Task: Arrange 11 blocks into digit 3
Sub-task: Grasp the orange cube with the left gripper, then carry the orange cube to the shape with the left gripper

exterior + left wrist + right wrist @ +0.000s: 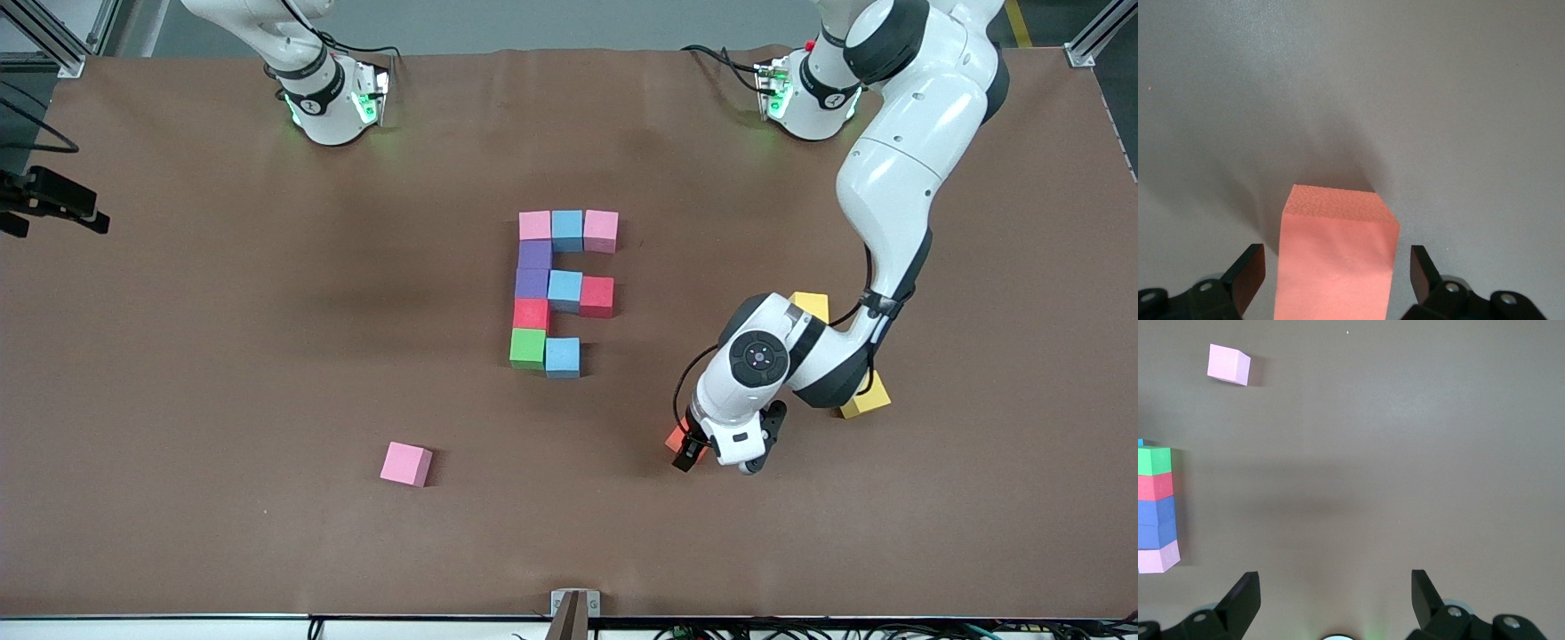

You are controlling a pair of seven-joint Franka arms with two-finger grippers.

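The digit 3 stands mid-table as an E-shaped figure of several joined blocks. Its top bar is a pink block (535, 225), a light blue one (567, 229) and a second pink one (601, 230). The green block (527, 348) and a light blue block (562, 357) lie nearest the front camera. My left gripper (695, 452) is down at the table and open, its fingers (1248, 273) either side of the orange block (1337, 260) with a gap on each side. The orange block (676, 437) is mostly hidden under the hand. My right gripper (1336, 597) hangs open and empty over bare table.
A loose pink block (406, 463) lies nearer the front camera than the figure, toward the right arm's end; it also shows as the pink block (1229, 364) in the right wrist view. Two yellow cubes (811, 305) (867, 397) sit by the left arm's forearm.
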